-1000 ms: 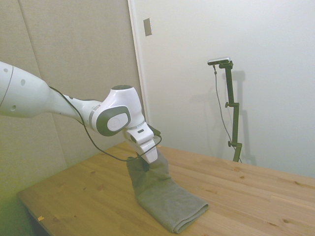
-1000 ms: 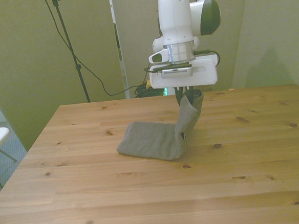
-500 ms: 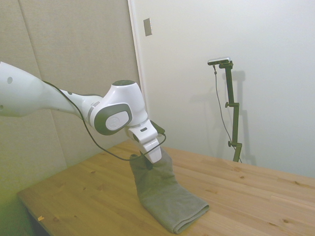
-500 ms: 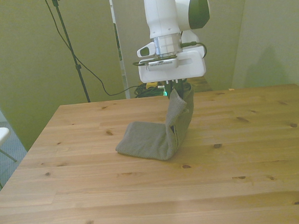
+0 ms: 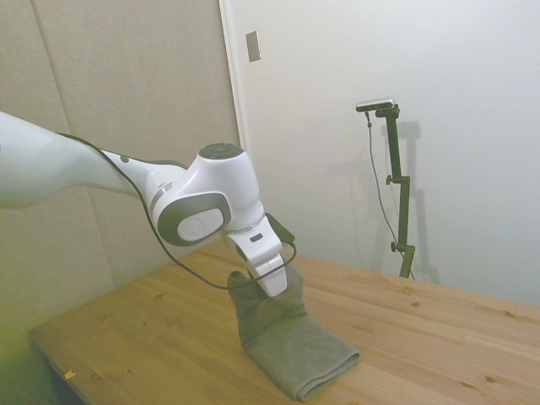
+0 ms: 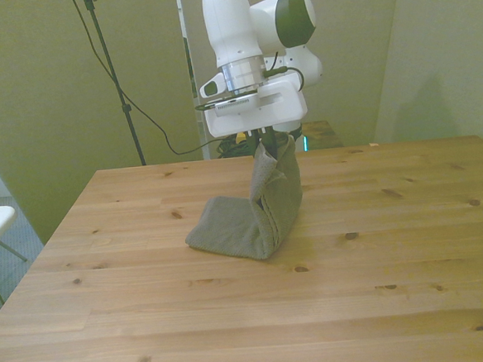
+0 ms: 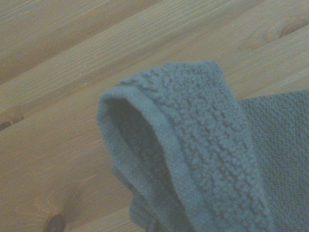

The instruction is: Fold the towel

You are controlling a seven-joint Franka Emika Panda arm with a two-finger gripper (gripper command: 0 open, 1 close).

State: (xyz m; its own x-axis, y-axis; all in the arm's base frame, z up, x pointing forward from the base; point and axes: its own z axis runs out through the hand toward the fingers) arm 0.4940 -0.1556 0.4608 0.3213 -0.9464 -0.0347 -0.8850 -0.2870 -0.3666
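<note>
On the pale wooden bench (image 5: 439, 337), seen from the side, the grey-olive terry cloth towel (image 5: 291, 337) lies with one end flat toward the near edge and the other end lifted upright. The white arm's hand (image 5: 272, 287) grips that raised end at its top; the fingers themselves are buried in cloth, so I judge them closed on the towel by the way it hangs from them. The cloth bends softly where it leaves the wood, with no stiffness to it.

Across the bench in the front view, the towel (image 6: 243, 222) sits about midway between the two side edges, its flat part toward the front view's left and its raised part standing under the hand (image 6: 264, 142). The lifted end sags and creases just below the grip, which suggests a light, limp, fairly thick cloth that will drape rather than hold a shape. It looks rough enough not to slip, though layers could slide apart if only some are pinched.

Close up from the wrist, the towel's (image 7: 203, 145) looped pile and rolled, stitched hem show plainly, folded over on itself above the planks (image 7: 72, 63). The hem edge is the firmest part, and probably the best place to hold, taking every layer together.
</note>
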